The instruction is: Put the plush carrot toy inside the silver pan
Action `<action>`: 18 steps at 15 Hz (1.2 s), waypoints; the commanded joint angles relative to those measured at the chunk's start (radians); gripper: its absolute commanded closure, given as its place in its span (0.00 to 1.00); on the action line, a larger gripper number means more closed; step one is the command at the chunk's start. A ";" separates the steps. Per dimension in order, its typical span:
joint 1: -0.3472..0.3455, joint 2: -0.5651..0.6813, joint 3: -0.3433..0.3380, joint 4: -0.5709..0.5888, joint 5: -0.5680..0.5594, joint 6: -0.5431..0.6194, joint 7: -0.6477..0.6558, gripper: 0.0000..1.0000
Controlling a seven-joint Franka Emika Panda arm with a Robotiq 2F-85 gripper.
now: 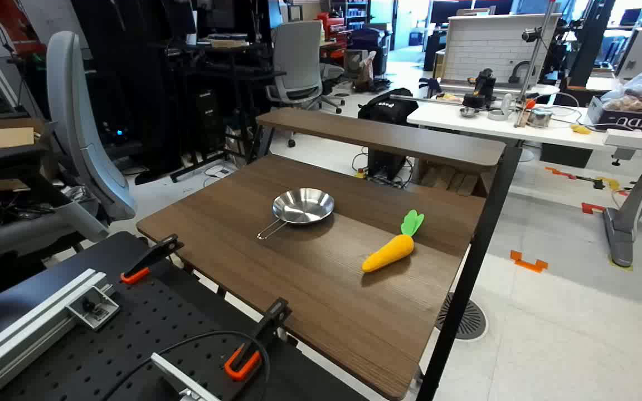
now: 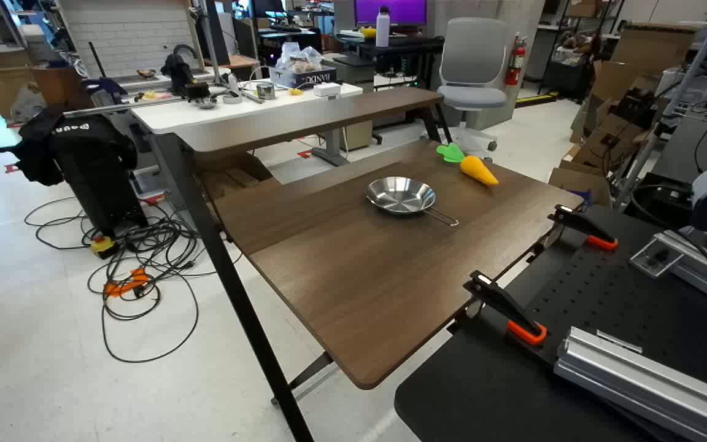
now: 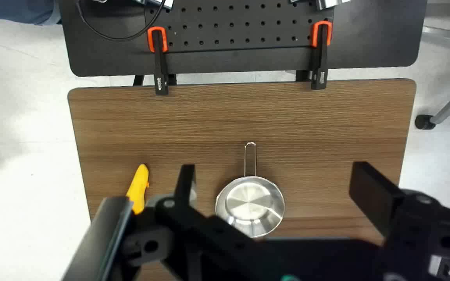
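Here, plush carrot toy (image 3: 138,188) is laid on brown tabletop (image 3: 307,125), lower left of wrist view, partly covered by gripper (image 3: 275,175), fingers (image 3: 373,195) spread wide, silver pan (image 3: 249,205) set apart at lower centre.

A lab, going by the perforated black board (image 3: 225,31) with metal rails (image 2: 636,383) and clamps (image 3: 161,70), and cables (image 2: 164,238) tangled on the floor (image 2: 83,393). Behind are a grey office chair (image 2: 473,55), a lit monitor (image 2: 399,12) and fire extinguisher (image 2: 515,62); the blurred red unit (image 1: 331,29) may be a tool chest.
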 commanded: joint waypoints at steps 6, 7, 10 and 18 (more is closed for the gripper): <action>-0.009 0.000 0.008 0.002 0.004 -0.002 -0.004 0.00; -0.009 0.000 0.008 0.002 0.004 -0.002 -0.004 0.00; -0.011 0.012 0.002 -0.001 0.010 0.000 -0.002 0.00; -0.044 0.094 -0.023 -0.032 -0.016 0.107 -0.007 0.00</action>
